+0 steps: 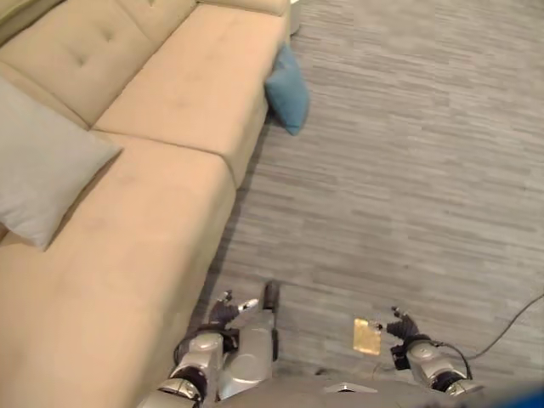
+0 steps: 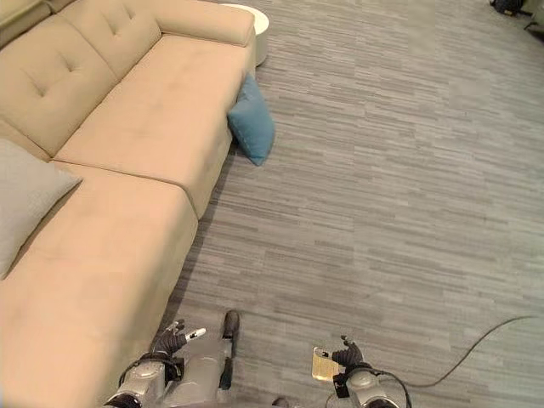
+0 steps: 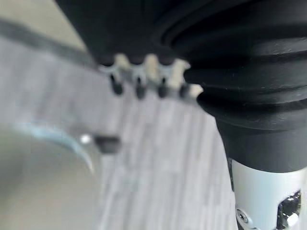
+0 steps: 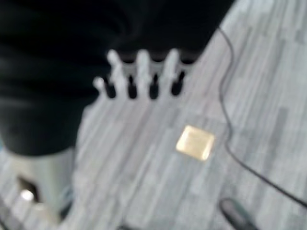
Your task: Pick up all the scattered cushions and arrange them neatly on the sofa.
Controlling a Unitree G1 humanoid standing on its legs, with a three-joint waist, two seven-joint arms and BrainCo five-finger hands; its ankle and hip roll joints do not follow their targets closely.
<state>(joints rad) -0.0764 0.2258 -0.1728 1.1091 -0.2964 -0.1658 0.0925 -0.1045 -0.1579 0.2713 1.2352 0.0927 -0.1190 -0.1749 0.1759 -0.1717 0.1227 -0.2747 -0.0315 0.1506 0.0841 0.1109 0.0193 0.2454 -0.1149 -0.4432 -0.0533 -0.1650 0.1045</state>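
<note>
A blue cushion (image 1: 288, 93) stands on the floor, leaning against the front of the beige sofa (image 1: 170, 110) near its far end. A grey cushion (image 1: 38, 170) lies on the sofa seat at the left, propped against the backrest. My left hand (image 1: 223, 313) hangs low beside the sofa's near front edge, its fingers (image 3: 144, 76) relaxed and holding nothing. My right hand (image 1: 401, 327) hangs over the floor further right, its fingers (image 4: 139, 76) straight and empty. Both hands are far from the blue cushion.
Grey plank floor (image 1: 408, 170) stretches to the right of the sofa. A small brass plate (image 1: 367, 336) is set in the floor by my right hand. A white round table (image 2: 255, 25) stands past the sofa's far arm.
</note>
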